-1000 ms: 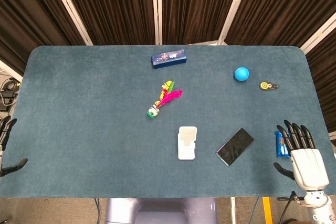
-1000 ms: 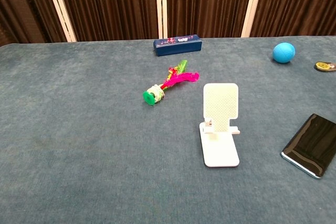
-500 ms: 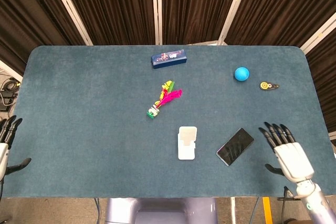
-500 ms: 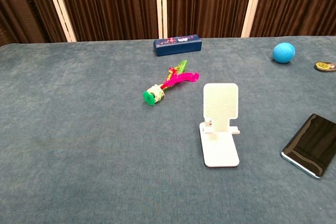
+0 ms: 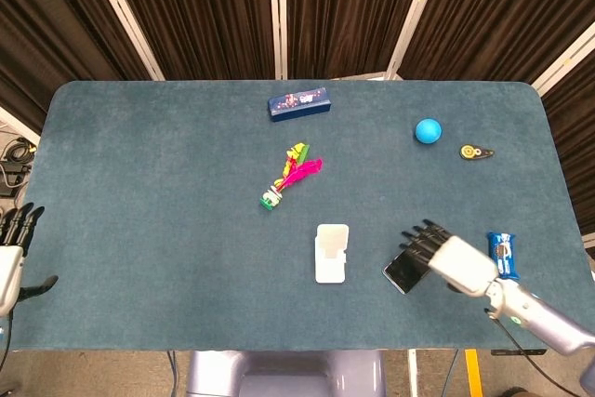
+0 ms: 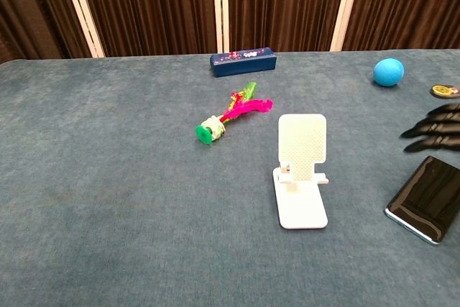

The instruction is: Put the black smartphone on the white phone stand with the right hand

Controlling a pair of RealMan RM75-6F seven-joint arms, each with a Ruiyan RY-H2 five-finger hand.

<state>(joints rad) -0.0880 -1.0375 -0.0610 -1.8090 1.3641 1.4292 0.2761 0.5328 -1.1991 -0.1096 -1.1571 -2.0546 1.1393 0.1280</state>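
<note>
The right hand (image 5: pixel 444 256) hovers over the far end of the phone (image 6: pixel 425 197), fingers (image 6: pixel 433 129) stretched out and apart, holding nothing. The phone lies flat on the table (image 5: pixel 139 183), just right of the stand (image 6: pixel 302 169), which stands upright and bare. A blue snack packet (image 5: pixel 502 255) lies right of the hand. Farther back are a blue ball (image 5: pixel 428 131), a feathered shuttlecock (image 5: pixel 290 177) and a dark blue box (image 5: pixel 298 103). The left hand (image 5: pixel 11 253) is at the table's left edge, fingers spread and empty.

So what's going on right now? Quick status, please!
Right hand open above black smartphone, not gripping. Left hand open, idle. White phone stand empty, path unobstructed.
</note>
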